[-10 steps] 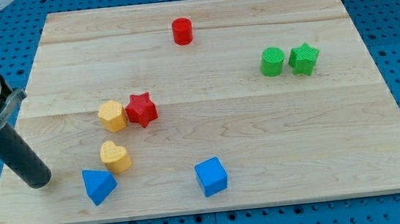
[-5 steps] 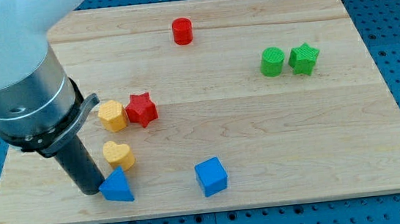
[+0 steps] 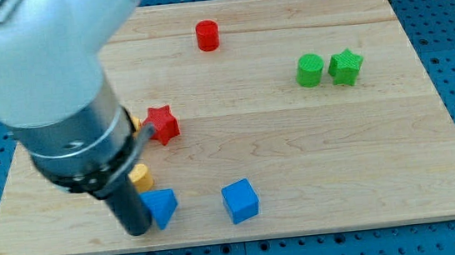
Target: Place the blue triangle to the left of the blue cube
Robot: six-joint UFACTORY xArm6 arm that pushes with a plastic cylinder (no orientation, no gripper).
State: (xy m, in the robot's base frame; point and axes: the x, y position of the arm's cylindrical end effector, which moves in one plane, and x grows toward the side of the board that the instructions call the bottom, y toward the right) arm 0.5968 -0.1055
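The blue triangle (image 3: pixel 161 207) lies near the view's bottom edge of the wooden board (image 3: pixel 296 146). The blue cube (image 3: pixel 240 201) sits to its right, with a gap between them. My tip (image 3: pixel 139 230) touches the triangle's left side. The arm's grey body covers much of the board's left part.
A yellow heart (image 3: pixel 140 177) peeks out just above the triangle, partly hidden by the arm. A red star (image 3: pixel 161 124) lies above it; a yellow block left of the star is almost fully hidden. A red cylinder (image 3: pixel 208 36) is at the top. A green cylinder (image 3: pixel 310 70) and green star (image 3: pixel 346 67) are at the right.
My tip has moved right and pushed the blue triangle right, closer to the blue cube. The arm now hides the yellow blocks more.
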